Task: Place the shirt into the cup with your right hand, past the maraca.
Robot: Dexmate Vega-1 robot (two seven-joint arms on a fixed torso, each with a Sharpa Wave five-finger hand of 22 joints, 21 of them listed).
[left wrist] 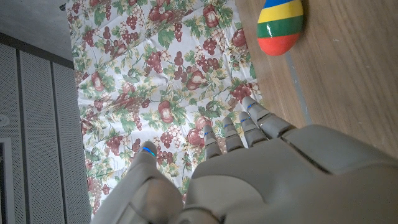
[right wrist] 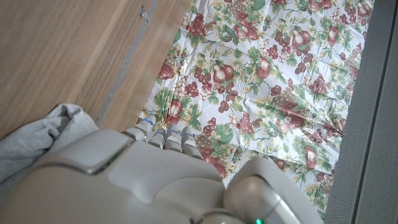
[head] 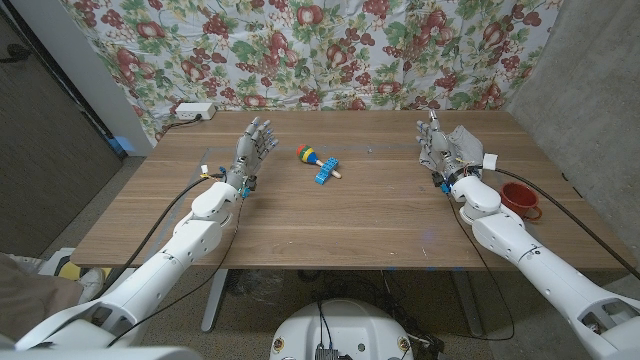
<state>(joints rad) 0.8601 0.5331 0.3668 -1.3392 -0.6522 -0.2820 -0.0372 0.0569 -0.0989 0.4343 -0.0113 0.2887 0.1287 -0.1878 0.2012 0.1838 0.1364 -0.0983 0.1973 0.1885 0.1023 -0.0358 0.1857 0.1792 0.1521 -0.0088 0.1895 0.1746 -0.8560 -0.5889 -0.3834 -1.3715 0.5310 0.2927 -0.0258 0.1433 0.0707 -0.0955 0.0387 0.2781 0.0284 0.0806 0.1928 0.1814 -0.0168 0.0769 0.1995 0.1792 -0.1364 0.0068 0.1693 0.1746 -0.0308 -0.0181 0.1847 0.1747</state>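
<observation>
Head view: the left hand [head: 253, 148] stands left of centre, fingers straight and apart, holding nothing. The striped maraca [head: 309, 156] lies at centre on the wooden table [head: 330, 225], touching a blue block [head: 327, 171]. The right hand [head: 436, 150] sits right of centre, fingers extended and empty, against the grey shirt [head: 467, 145]. The red cup [head: 520, 198] stands at far right.

Left wrist view: spread fingers [left wrist: 245, 127] at lower centre; maraca [left wrist: 281, 26] at the top right.

Right wrist view: the shirt [right wrist: 37, 140] at lower left, beside the hand [right wrist: 155, 180].
</observation>
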